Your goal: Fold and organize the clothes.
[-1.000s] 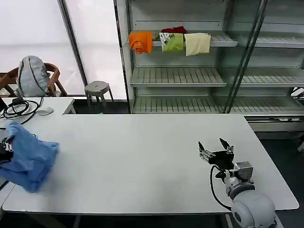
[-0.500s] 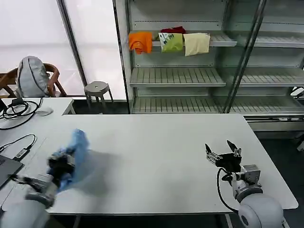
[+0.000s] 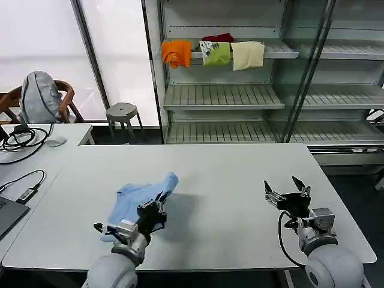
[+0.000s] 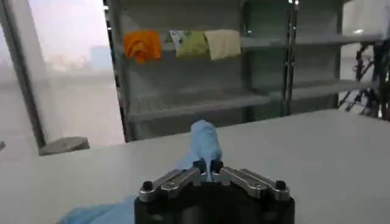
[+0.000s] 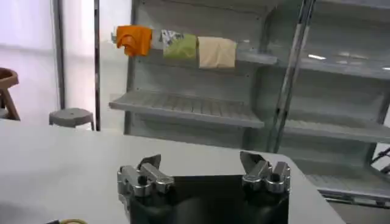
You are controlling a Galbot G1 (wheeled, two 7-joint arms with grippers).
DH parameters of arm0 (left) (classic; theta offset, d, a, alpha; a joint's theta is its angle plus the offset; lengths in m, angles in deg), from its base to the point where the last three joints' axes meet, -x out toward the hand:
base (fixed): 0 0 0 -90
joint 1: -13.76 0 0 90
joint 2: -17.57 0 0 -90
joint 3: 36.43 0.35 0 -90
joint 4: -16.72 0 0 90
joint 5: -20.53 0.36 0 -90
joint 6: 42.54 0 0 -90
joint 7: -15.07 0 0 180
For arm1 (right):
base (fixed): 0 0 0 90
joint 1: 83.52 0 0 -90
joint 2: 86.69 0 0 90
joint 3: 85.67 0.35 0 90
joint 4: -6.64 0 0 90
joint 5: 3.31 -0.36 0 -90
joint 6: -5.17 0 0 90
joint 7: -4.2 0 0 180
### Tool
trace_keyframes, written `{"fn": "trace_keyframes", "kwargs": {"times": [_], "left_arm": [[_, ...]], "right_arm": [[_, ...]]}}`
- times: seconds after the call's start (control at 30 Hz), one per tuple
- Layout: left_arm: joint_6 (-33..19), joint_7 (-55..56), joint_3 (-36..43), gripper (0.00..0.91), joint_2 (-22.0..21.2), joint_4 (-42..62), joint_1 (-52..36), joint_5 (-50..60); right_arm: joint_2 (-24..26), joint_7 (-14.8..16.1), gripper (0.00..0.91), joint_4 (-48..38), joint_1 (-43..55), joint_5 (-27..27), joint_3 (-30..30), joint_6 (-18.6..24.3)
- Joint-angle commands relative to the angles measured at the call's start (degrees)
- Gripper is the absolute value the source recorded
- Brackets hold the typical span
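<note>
1. The T-shirt [image 3: 139,201] hung bunched from the left gripper, over the table's left-front part, with one fold of cloth rising toward the far side.
2. The left gripper [image 3: 157,207] was well above the table at the shirt's near-right edge. In the left wrist view its fingers [image 4: 183,177] were drawn together, pinching a ridge of blue cloth that stood up just beyond the tips [image 4: 204,143].
3. The right gripper [image 3: 288,197] hovered above the table's right-front part, well apart from the shirt. Its two fingers [image 5: 149,173] stood spread wide with nothing between them, as the right wrist view showed.
4. Key relation: the shirt hung to the left of the right gripper, across a stretch of bare table, while the left gripper was already touching it. The left arm was therefore the nearer one by far.
5. The crumpled cloth ran roughly from the near left to the far right, ending in the raised fold at the far-right end [image 3: 170,180]. No sleeve or hem could be told apart.
6. Judgement: the shirt was not yet spread flat, so folding had hardly begun. The next move probably called for the left gripper to let the shirt go onto the table.
7. Small cloths [image 3: 213,53] hung on the shelf [image 3: 222,96] behind the table, untouched.
</note>
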Motion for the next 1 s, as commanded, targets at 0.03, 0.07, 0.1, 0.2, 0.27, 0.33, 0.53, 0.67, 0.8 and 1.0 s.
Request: {"fn": "trace_keyframes", "kwargs": {"times": [0.03,0.07,0.1,0.2,0.27,0.33,0.53,0.67,0.8,1.0], "left_arm": [[1.91,17.40,10.05,0.020,-10.80,4.98,-10.51,-15.53],[1.91,17.35,10.39,0.020,-10.81,5.00,-10.37,-15.49],[1.96,17.35,11.41,0.020,-11.18,5.21,-10.22,-14.99],[1.97,16.99,12.76,0.020,-12.45,5.93,-9.82,-13.58],[2.12,16.31,13.49,0.020,-13.58,6.78,-9.81,-12.80],[3.20,14.01,13.35,0.907,-14.25,7.65,-10.09,-12.89],[1.45,11.36,17.40,0.907,-16.74,7.05,-9.22,-15.15],[-1.98,11.15,20.10,0.907,-23.08,10.74,-9.38,-13.55],[-3.63,10.65,18.27,0.907,-22.56,9.65,-10.91,-14.21],[-6.06,1.86,4.85,0.907,-11.01,3.89,-12.46,-11.61]], "right_arm": [[0.82,0.05,0.907,-0.45,0.27,0.56,1.70,0.11],[1.03,0.04,0.907,-0.48,0.35,0.83,1.77,0.10],[1.32,-0.10,0.907,-0.55,0.68,0.83,1.81,0.02],[1.71,-0.47,0.907,-1.05,2.05,0.33,2.37,-0.64],[2.24,-0.28,0.907,-1.17,2.43,0.18,3.05,-0.65],[3.00,-0.19,0.907,-1.26,2.63,-0.22,3.79,-0.64],[4.43,0.44,0.907,-2.10,3.27,-1.52,5.39,-0.34],[4.61,0.81,0.907,-2.12,3.39,-1.56,5.52,-0.15],[4.44,1.04,0.907,-1.88,3.96,-1.45,4.55,0.01],[2.77,2.26,0.907,-2.26,4.67,1.33,2.97,1.65]]}}
